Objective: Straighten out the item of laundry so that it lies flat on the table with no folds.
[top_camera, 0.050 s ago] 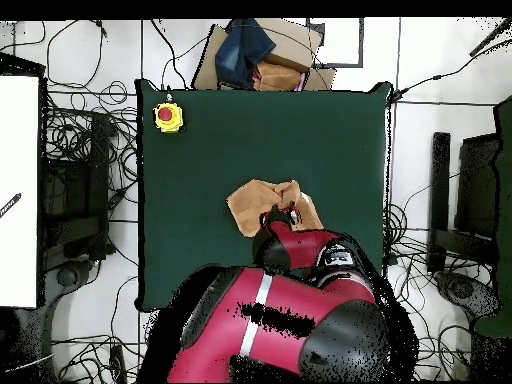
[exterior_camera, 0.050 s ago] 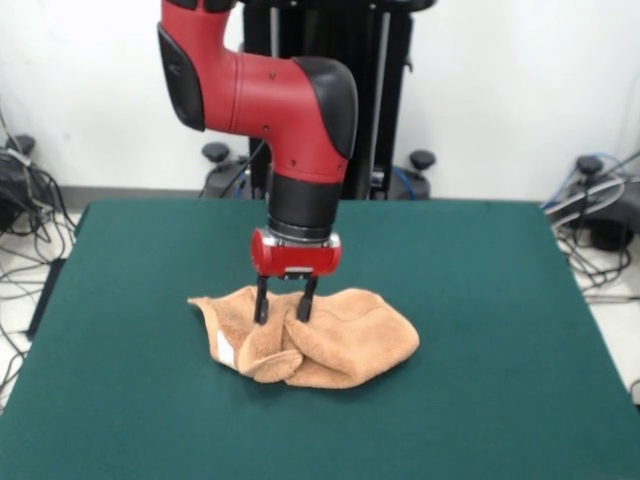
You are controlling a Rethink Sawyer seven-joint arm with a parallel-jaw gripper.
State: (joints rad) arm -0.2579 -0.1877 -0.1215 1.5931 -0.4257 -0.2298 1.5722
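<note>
The gripper (exterior_camera, 0.050 s ago: 285,305) points down at a tilt over the towel (exterior_camera, 0.050 s ago: 320,340), its two dark fingers (exterior_camera, 0.050 s ago: 261,301) parted by a narrow gap, with a ridge of terry cloth rising between them. Both tips are pressed into the fabric on the towel's far half; whether they actually pinch that ridge or merely rest on either side of it cannot be told from the front view. From overhead the gripper's dark fingers show on the towel, in front of the red arm (top_camera, 0.050 s ago: 290,310).

The towel lies crumpled near the middle of the table (exterior_camera, 0.050 s ago: 120,400), bunched into a rounded heap with several overlapping folds. A thick fold curls along its near edge, and a small white label (exterior_camera, 0.050 s ago: 226,352) shows on the left part of the heap in the front view. A flatter flap trails off toward the table's left side in that same view.

Bare green surface runs wide on all sides of the towel, out to every edge. In the overhead view a yellow box with a red button (top_camera, 0.050 s ago: 168,116) sits at one far corner of the table, well apart from the towel.
</note>
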